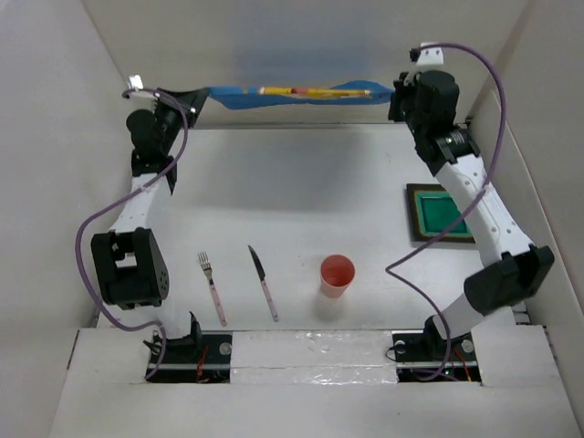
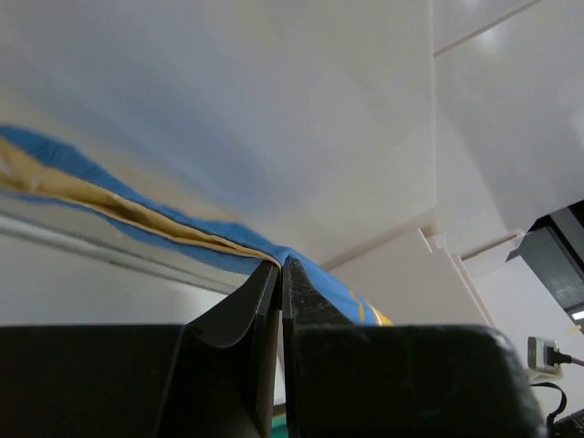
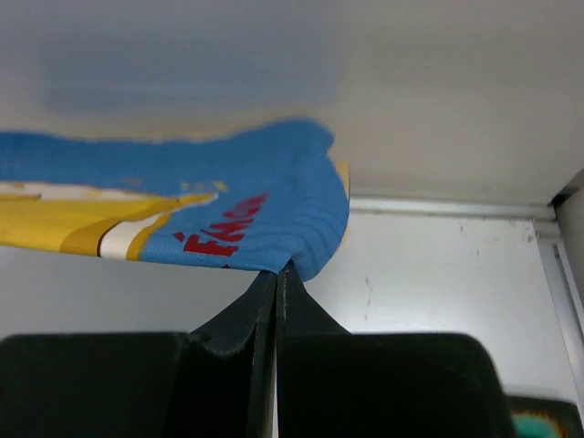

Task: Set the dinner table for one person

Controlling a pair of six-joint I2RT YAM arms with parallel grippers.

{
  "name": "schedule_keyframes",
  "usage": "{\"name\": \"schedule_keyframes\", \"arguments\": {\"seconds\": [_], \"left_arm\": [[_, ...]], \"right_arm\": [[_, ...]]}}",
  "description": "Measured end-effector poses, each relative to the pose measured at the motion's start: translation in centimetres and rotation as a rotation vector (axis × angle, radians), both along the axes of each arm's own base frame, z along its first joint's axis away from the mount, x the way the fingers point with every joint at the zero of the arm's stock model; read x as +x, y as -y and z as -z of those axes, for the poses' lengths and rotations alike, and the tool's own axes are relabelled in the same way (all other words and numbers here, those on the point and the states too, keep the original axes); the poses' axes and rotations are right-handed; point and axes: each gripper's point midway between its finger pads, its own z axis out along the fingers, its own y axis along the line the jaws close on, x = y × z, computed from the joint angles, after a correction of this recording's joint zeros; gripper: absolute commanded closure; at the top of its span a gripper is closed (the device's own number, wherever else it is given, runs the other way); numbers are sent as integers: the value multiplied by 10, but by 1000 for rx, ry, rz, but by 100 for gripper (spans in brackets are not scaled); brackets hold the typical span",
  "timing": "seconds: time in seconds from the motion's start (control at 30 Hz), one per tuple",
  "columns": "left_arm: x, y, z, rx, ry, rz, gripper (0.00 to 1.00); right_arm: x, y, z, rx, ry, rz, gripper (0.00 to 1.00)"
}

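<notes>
A blue cloth placemat [image 1: 292, 94] with a yellow print hangs stretched between my two grippers, high above the far edge of the white dinner table [image 1: 301, 192]. My left gripper [image 1: 193, 99] is shut on its left corner, as the left wrist view shows [image 2: 281, 265]. My right gripper [image 1: 394, 91] is shut on its right corner, as the right wrist view shows [image 3: 276, 271]. A fork [image 1: 212, 287], a knife [image 1: 264, 282] and a red cup [image 1: 336, 275] lie on the near part of the table.
A green square plate [image 1: 441, 213] with a dark rim lies on the right side of the table under my right arm. White wall panels [image 1: 55, 137] close in the table on the left, back and right.
</notes>
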Motion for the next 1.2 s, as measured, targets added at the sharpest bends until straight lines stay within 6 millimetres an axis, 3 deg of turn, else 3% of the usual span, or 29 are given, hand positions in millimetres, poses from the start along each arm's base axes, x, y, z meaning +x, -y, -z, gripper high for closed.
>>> {"name": "schedule_keyframes", "arguments": {"seconds": [0.1, 0.17, 0.33, 0.37, 0.4, 0.47, 0.53, 0.67, 0.8, 0.93, 1.03, 1.17, 1.2], "left_arm": [[-17, 2, 49, -25, -40, 6, 100], [-22, 3, 92, -42, -97, 8, 100], [-39, 7, 222, -103, -300, 18, 100], [-41, 7, 232, -108, -322, 18, 100], [-48, 8, 264, -121, -396, 21, 100], [-56, 10, 288, -126, -447, 25, 100], [-66, 10, 300, -129, -465, 26, 100], [-84, 8, 310, -130, -481, 22, 100], [-98, 10, 302, -120, -460, 21, 100], [-115, 12, 295, -117, -437, 25, 100], [-129, 16, 301, -119, -457, 28, 100], [-149, 18, 311, -120, -490, 18, 100], [-153, 18, 313, -121, -497, 13, 88]], "right_arm": [[-18, 0, 42, 15, -41, -22, 100], [-22, 0, 91, 18, -121, -28, 100], [-31, 2, 246, -6, -438, -10, 100], [-34, 2, 269, -10, -494, -7, 100], [-38, 3, 289, -13, -543, -2, 100], [-42, 4, 315, -12, -613, 6, 100], [-46, 4, 324, -1, -637, 11, 100], [-60, 4, 323, 35, -641, 11, 98], [-71, 5, 311, 65, -619, 13, 96], [-87, 8, 317, 80, -637, 23, 94], [-101, 11, 327, 89, -666, 36, 87], [-118, 17, 332, 106, -682, 62, 68], [-121, 18, 330, 111, -677, 68, 65]]}}
